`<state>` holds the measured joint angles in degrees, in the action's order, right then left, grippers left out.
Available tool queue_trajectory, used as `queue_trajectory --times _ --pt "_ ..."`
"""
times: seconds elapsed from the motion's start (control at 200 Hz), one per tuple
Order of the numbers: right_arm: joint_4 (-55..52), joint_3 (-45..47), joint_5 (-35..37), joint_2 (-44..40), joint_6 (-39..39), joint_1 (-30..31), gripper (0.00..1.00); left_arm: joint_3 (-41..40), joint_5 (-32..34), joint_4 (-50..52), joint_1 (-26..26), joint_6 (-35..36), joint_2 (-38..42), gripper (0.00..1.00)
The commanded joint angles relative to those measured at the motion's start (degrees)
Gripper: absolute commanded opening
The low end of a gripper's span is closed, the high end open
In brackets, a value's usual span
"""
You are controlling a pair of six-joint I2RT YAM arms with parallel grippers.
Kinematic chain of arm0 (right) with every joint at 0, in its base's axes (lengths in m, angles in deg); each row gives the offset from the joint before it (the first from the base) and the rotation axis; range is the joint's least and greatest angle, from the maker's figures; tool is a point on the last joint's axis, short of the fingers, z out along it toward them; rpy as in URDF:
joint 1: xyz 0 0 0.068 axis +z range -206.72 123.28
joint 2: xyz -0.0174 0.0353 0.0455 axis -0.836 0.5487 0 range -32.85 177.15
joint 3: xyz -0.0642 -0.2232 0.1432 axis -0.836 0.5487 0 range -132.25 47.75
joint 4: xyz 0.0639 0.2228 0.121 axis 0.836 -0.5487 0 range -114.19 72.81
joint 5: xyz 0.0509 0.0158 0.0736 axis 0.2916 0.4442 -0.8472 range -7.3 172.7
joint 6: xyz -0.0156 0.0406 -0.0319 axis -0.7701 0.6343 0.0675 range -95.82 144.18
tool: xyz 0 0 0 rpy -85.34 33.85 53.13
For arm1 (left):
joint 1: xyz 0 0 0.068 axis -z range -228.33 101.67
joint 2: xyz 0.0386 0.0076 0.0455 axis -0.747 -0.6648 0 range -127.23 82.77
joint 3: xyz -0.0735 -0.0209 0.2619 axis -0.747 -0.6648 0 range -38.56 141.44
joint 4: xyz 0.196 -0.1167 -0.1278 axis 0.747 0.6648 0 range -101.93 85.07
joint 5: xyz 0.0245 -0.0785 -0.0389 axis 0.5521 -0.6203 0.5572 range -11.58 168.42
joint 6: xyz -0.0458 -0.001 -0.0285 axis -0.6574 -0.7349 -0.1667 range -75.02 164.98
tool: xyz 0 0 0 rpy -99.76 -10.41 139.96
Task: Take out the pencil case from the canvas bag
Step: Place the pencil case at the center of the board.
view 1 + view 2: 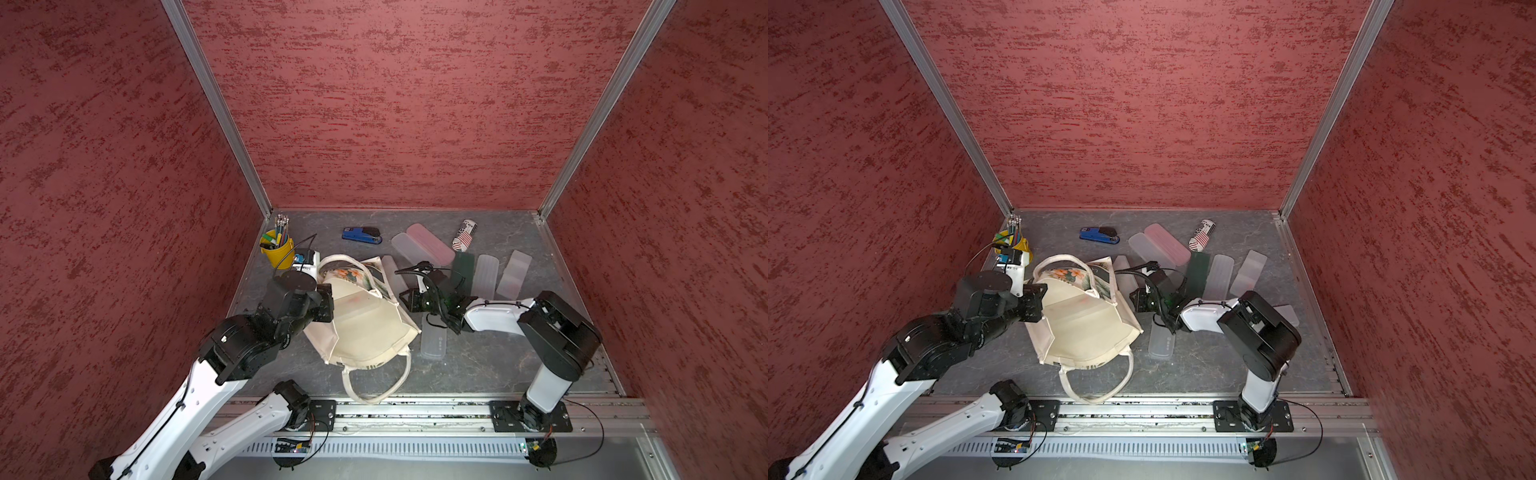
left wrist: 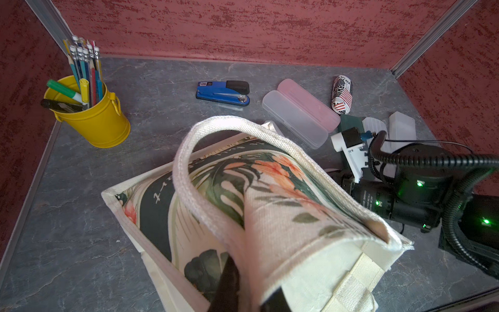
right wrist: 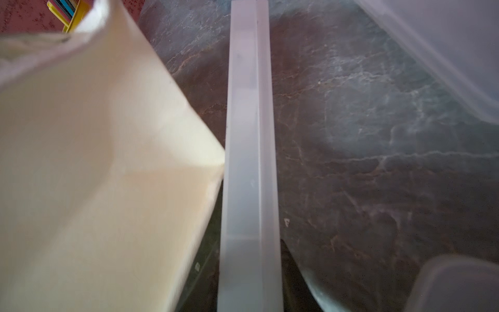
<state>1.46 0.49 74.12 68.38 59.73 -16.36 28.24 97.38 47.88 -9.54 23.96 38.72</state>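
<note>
The cream canvas bag (image 1: 365, 328) lies on its side mid-table, its leaf-and-flower print (image 2: 243, 173) facing the far wall, and it shows in both top views (image 1: 1084, 328). My left gripper (image 1: 328, 305) is shut on the bag's cloth at its left edge; dark fingers (image 2: 229, 286) pinch a fold of the fabric. My right gripper (image 1: 409, 299) is shut on a frosted translucent pencil case (image 3: 247, 135), held edge-on between its fingers. The case (image 1: 392, 272) runs alongside the bag's right wall (image 3: 94, 162), outside it and just above the table.
A yellow bucket of pencils (image 1: 276, 249) stands at the far left corner. A blue stapler (image 1: 362, 235), a clear and pink case (image 1: 424, 247), a flag-print pouch (image 1: 464, 235), a dark green case (image 1: 462, 270) and several frosted cases (image 1: 514, 274) lie behind and right. Another frosted case (image 1: 433, 343) lies under the right arm.
</note>
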Motion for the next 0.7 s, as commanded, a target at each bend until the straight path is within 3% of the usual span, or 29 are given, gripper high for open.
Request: queue_trajectory --times 0.0,0.11,0.225,0.696 --pt "2.75 -2.96 -3.86 1.43 -0.16 -2.35 0.05 0.17 -1.1 -5.6 -0.37 -0.34 1.54 0.0" --pt "-2.63 -7.23 -1.42 3.21 -1.73 -3.46 0.1 0.08 -1.38 -5.47 -0.38 -0.23 1.52 0.0" --pt "-10.62 -13.4 -0.84 5.56 -4.32 -4.32 0.27 0.34 -1.51 -5.39 -0.38 0.14 1.46 0.0" --pt "-16.89 -17.15 1.55 3.78 -6.02 -5.03 0.4 -2.55 -1.99 -8.5 -0.38 0.05 3.46 0.0"
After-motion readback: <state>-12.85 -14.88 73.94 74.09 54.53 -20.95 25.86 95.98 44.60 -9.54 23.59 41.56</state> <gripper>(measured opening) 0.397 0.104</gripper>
